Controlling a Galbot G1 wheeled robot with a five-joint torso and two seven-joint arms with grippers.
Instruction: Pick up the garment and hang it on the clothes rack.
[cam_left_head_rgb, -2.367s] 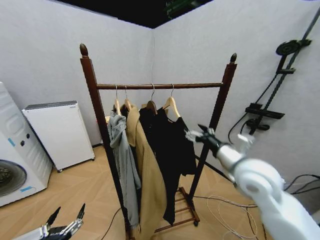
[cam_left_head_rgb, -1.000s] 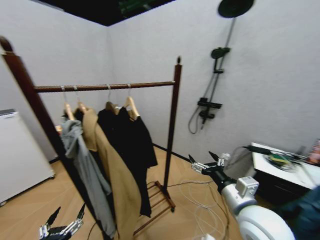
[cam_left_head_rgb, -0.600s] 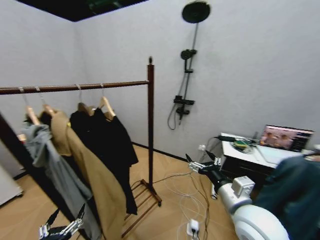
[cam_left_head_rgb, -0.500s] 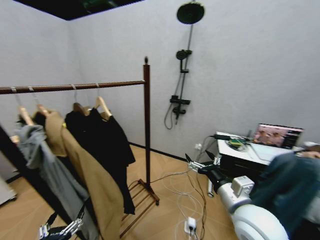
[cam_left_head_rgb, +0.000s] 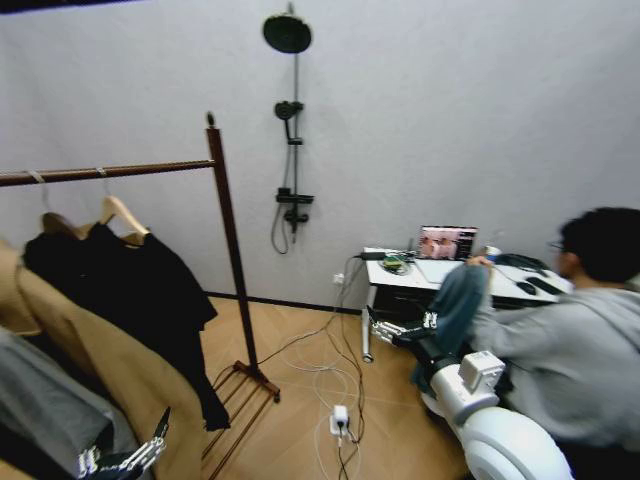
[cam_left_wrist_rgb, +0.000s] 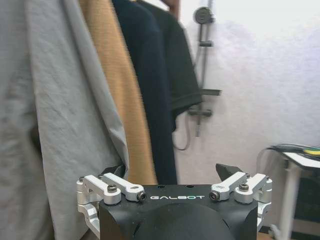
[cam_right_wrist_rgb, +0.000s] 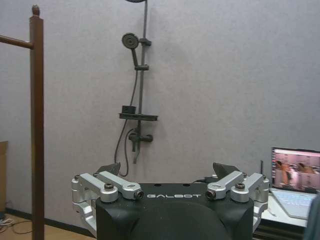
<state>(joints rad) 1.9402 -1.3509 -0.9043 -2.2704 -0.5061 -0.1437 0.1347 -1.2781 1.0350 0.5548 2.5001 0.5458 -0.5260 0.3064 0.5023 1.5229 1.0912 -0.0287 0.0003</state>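
- Our right gripper (cam_left_head_rgb: 400, 331) sat at centre-right of the head view, fingers spread and empty, facing the desk (cam_left_head_rgb: 440, 272).
- Our left gripper (cam_left_head_rgb: 125, 455) hung bottom left, likewise splayed, holding nothing.
- The garment (cam_left_head_rgb: 130, 290) was on its hanger at left, on the clothes rack (cam_left_head_rgb: 228, 235).
- We judged a good turn needed slow wheels, clear of the floor cables (cam_left_head_rgb: 335, 385).
- Our left wrist view gave the hanging clothes close up; our right wrist view gave the shower fitting (cam_right_wrist_rgb: 135, 85) and laptop (cam_right_wrist_rgb: 295, 172).
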